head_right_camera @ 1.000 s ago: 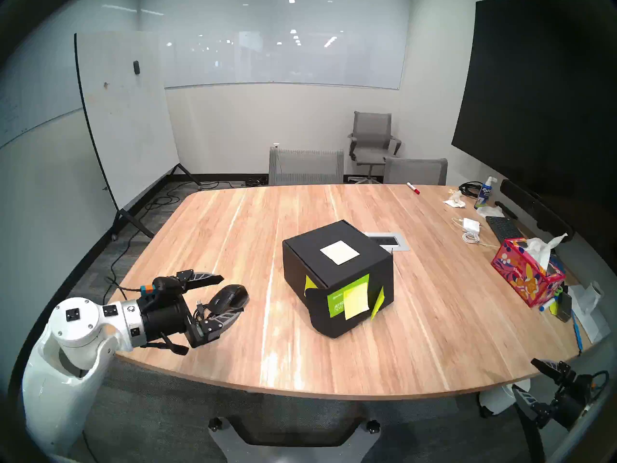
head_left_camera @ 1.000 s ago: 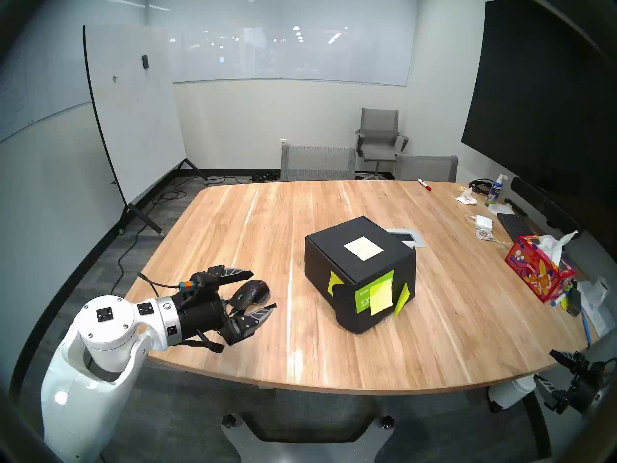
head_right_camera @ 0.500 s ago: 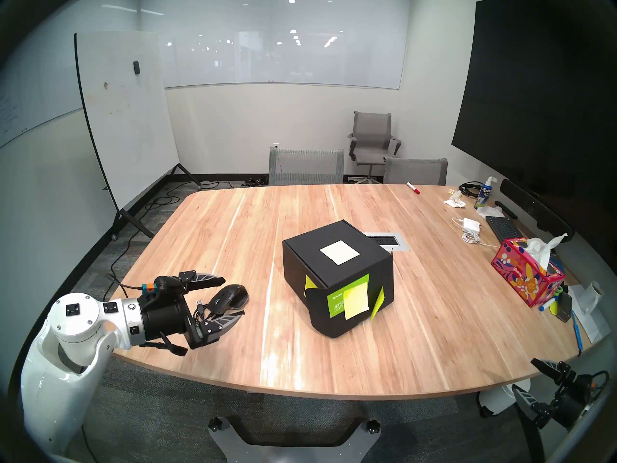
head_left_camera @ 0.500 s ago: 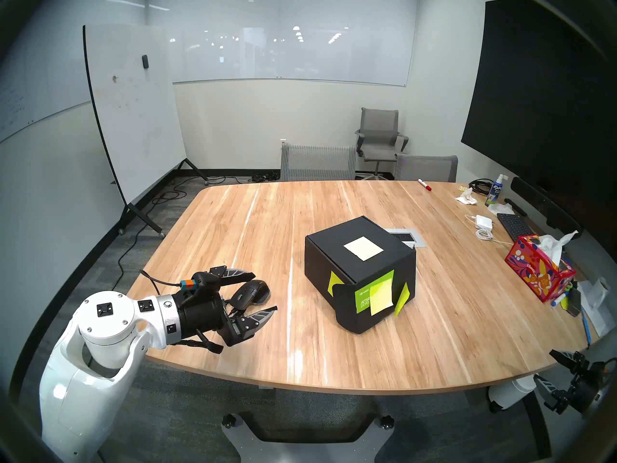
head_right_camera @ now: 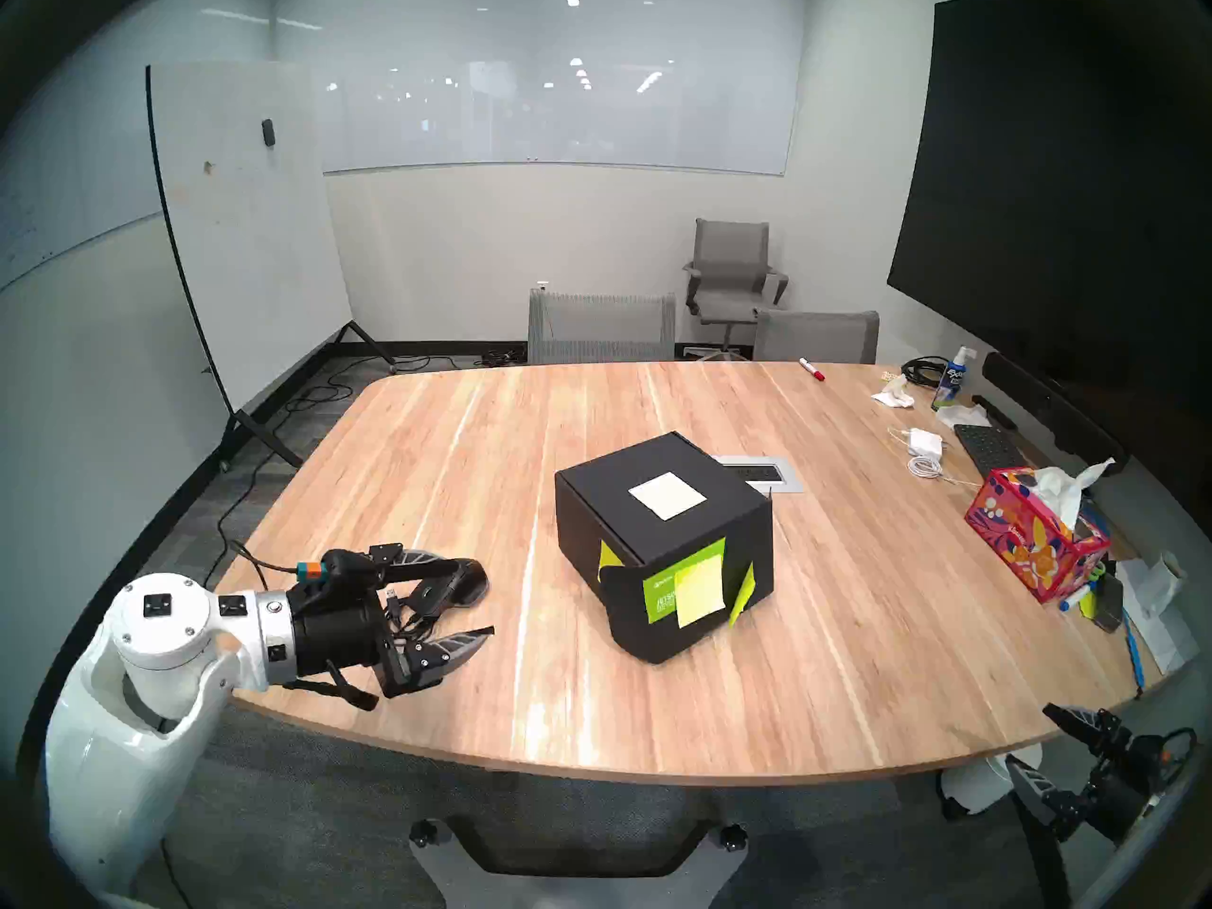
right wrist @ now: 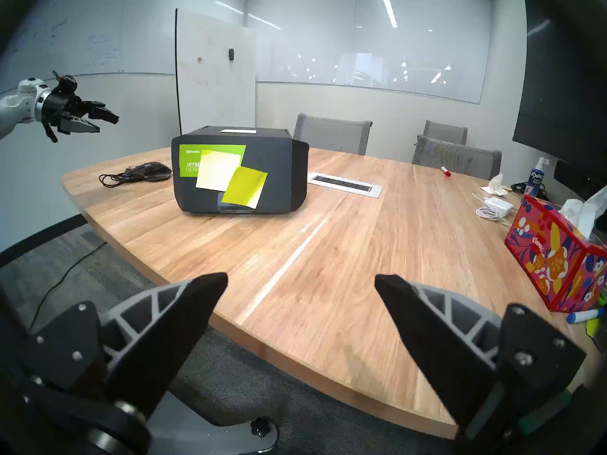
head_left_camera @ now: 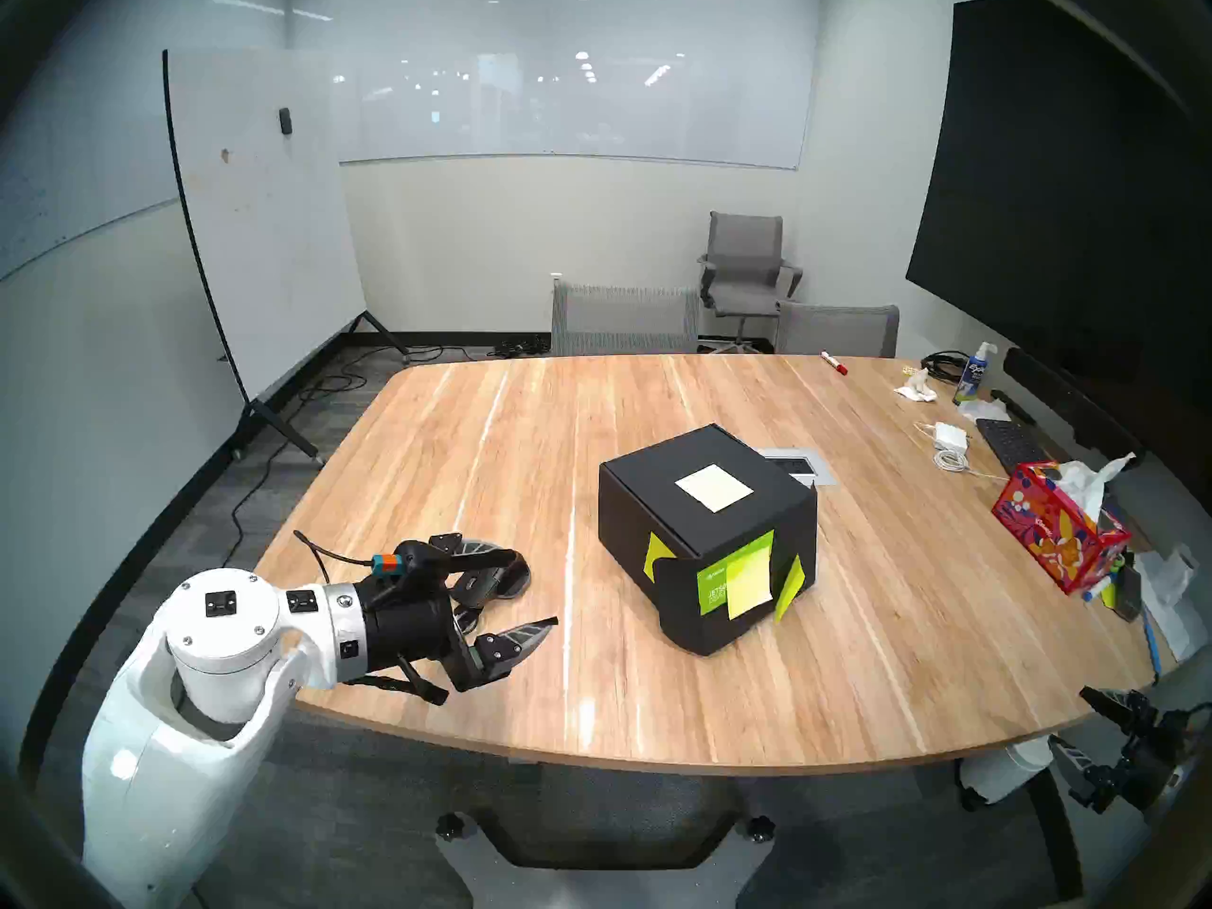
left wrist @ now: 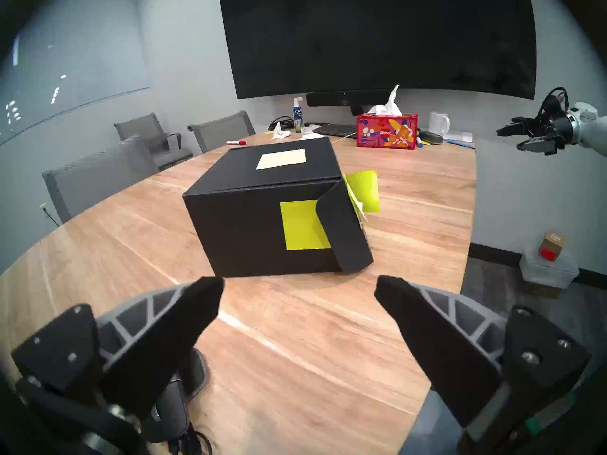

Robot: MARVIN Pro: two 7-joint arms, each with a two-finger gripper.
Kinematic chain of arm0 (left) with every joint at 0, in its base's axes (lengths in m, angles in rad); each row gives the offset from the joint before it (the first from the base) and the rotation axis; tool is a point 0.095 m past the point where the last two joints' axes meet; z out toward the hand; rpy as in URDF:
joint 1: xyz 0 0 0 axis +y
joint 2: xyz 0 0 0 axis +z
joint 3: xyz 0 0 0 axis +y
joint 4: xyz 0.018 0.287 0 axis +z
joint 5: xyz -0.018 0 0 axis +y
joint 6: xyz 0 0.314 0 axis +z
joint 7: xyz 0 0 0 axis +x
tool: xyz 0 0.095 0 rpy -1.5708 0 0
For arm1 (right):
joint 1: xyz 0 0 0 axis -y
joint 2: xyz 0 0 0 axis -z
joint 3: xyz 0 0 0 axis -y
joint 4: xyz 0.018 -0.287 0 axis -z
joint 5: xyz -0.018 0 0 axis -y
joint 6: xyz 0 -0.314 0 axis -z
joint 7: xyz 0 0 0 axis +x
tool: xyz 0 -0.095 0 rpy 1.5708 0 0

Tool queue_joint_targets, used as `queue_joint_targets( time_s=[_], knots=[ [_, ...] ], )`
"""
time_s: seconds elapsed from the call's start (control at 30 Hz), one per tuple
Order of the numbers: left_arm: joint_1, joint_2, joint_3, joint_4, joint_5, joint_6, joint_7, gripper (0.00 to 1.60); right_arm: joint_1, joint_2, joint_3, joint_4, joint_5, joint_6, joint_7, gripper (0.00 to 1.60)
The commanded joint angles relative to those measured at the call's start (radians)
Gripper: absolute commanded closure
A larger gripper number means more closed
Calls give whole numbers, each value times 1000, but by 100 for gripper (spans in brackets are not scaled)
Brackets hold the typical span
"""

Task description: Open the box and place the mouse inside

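The black box [head_left_camera: 708,534] stands shut in the middle of the wooden table [head_left_camera: 525,429], with a cream sticker on its lid and a green label and yellow notes on its front [right wrist: 213,168]. The black mouse [head_left_camera: 488,576] lies near the table's left edge with its coiled cable [right wrist: 111,180] beside it. My left gripper [head_left_camera: 534,589] hovers open above the mouse, and its far finger covers part of the mouse. In the left wrist view the mouse [left wrist: 170,411] shows under that finger. My right gripper [head_left_camera: 1075,724] is open and empty, off the table's near right corner.
A red floral tissue box [head_left_camera: 1056,534], a black keyboard [head_left_camera: 1010,442], a white charger [head_left_camera: 951,435], a spray bottle [head_left_camera: 974,373] and a red marker [head_left_camera: 834,363] sit along the right and far side. A grey outlet panel [head_left_camera: 797,465] lies behind the box.
My left gripper has shifted right and toward the near edge, still open. Its far finger now covers part of the mouse. The mouse, box and right arm have not moved.
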Motion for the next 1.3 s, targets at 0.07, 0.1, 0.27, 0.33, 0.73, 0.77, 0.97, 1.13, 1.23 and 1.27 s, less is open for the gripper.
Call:
queue_joint_targets(
  time_s=[0.07, 0.1, 0.27, 0.33, 0.73, 0.77, 0.97, 1.13, 1.23, 1.27],
  knots=[
    [-28, -6, 33, -28, 7, 38, 13, 0, -1, -2, 9, -6, 5, 1, 2, 0],
    [-30, -6, 37, -25, 3, 33, 9, 0, 0, -2, 10, -6, 5, 1, 2, 0],
    [-45, -12, 74, -20, 14, 56, 29, 0, 1, -2, 11, -6, 3, 2, 3, 0],
    [-54, -16, 91, -19, 21, 65, 41, 0, 2, -3, 11, -6, 3, 2, 4, 0],
    [-100, -53, 192, 2, 77, 82, 102, 0, 6, -5, 14, -6, -1, 4, 8, 0],
    [-101, -55, 195, 2, 80, 83, 105, 0, 7, -5, 14, -6, -1, 4, 8, 0],
    [-104, -62, 220, 9, 95, 81, 119, 0, 9, -6, 15, -6, -3, 5, 10, 0],
    [-117, -73, 241, 18, 105, 87, 132, 0, 10, -7, 16, -6, -5, 6, 11, 0],
    [-133, -80, 258, 33, 107, 93, 132, 0, 11, -7, 17, -6, -6, 6, 12, 0],
    [-135, -80, 260, 35, 107, 94, 132, 0, 12, -7, 17, -6, -6, 6, 12, 0]
  ],
)
